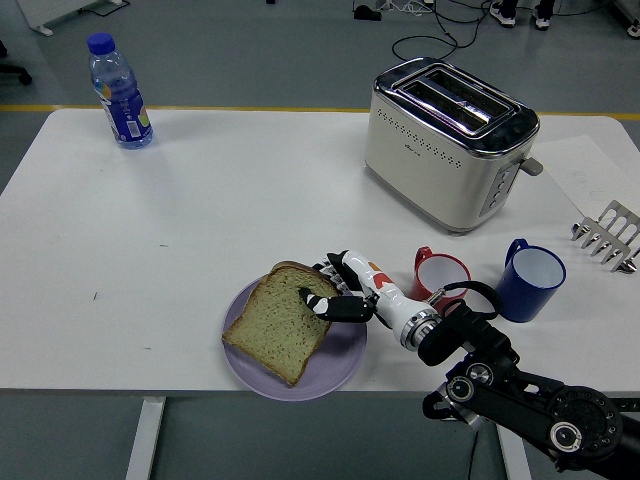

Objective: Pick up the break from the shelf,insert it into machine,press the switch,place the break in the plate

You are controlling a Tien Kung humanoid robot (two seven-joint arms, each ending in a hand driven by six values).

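A slice of brown bread (280, 318) lies on the lilac plate (345, 358) near the table's front edge, its left corner reaching the plate's rim. My right hand (335, 290) reaches in from the lower right and pinches the slice's right edge, thumb on top and fingers behind it. The cream toaster (449, 142) stands at the back right with both slots empty and its lever (531, 166) on the right end. My left arm is out of view.
A red mug (441, 273) and a blue mug (531, 278) stand right of the plate, close to my right forearm. A metal rack (607, 233) sits at the right edge. A water bottle (120, 93) stands at the back left.
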